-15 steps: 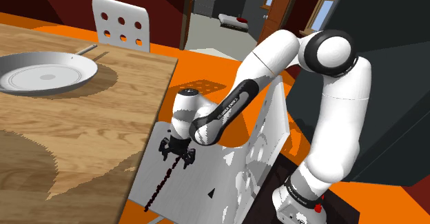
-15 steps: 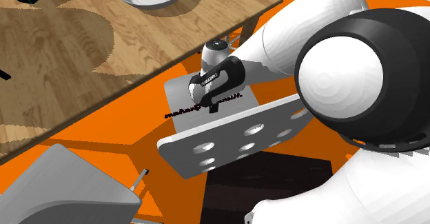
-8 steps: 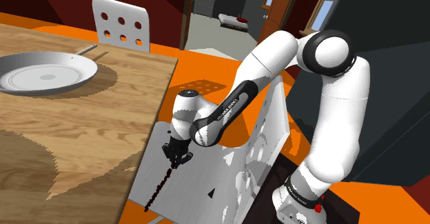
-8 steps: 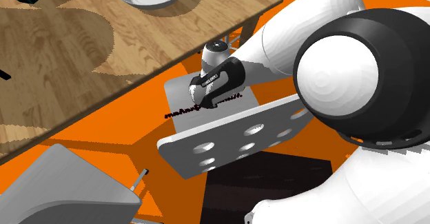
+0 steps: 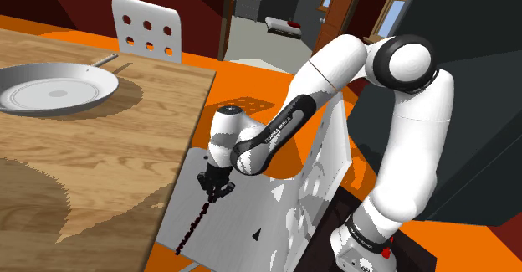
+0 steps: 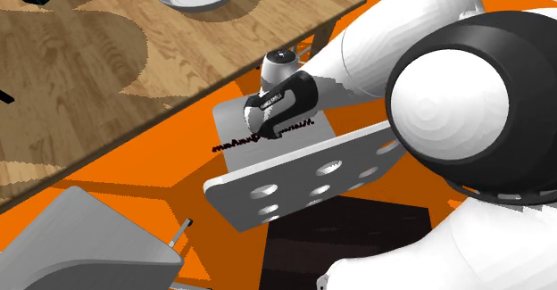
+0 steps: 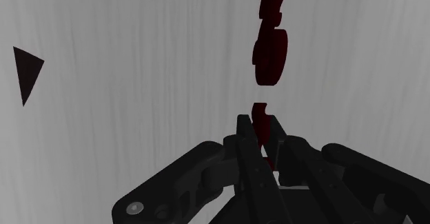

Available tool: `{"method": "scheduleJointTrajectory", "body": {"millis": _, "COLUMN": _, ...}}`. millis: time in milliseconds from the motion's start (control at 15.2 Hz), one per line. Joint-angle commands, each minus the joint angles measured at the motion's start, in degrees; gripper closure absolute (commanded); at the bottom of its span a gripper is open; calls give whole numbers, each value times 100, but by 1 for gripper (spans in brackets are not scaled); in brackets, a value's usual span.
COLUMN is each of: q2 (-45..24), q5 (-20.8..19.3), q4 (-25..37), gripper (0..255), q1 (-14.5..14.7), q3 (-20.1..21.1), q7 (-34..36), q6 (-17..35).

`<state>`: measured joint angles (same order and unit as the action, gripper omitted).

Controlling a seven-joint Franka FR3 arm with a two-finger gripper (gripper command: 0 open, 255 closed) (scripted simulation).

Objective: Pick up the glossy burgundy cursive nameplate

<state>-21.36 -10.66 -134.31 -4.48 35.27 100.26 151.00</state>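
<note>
Burgundy nameplate (image 7: 269, 50) is now pinched partway along its length. The gripper (image 7: 260, 125) has its fingers (image 7: 246, 143) clamped on it, where a second ago they stood spread either side. The squeeze was done half a second back, and the hand has barely moved since. The rest of the lettering runs away from the fingers along the grey chair seat (image 7: 138, 64). In the shoulder view its far tip has not shifted on the seat, so I judge grasp made, lift not started. The grip is partway along a long thin piece, so expect droop or pivot when raised; go straight up, slowly. Beyond the seat is the wooden table (image 5: 100, 153) with a grey pan (image 5: 54, 90) on it, well apart from the work. Further back stands a white chair (image 5: 148, 29) with holes in its back.
</note>
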Motion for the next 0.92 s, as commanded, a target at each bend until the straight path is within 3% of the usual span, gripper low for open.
{"method": "scheduleJointTrajectory", "body": {"millis": 0, "q2": 129, "q5": 123, "q4": -1, "gripper": 255, "q1": -81, "q3": 105, "q7": -75, "q6": -116}}
{"method": "scheduleJointTrajectory", "body": {"millis": 858, "q2": 1002, "q5": 983, "q4": 29, "gripper": 255, "q1": -515, "q3": 653, "q7": -604, "q6": -875}}
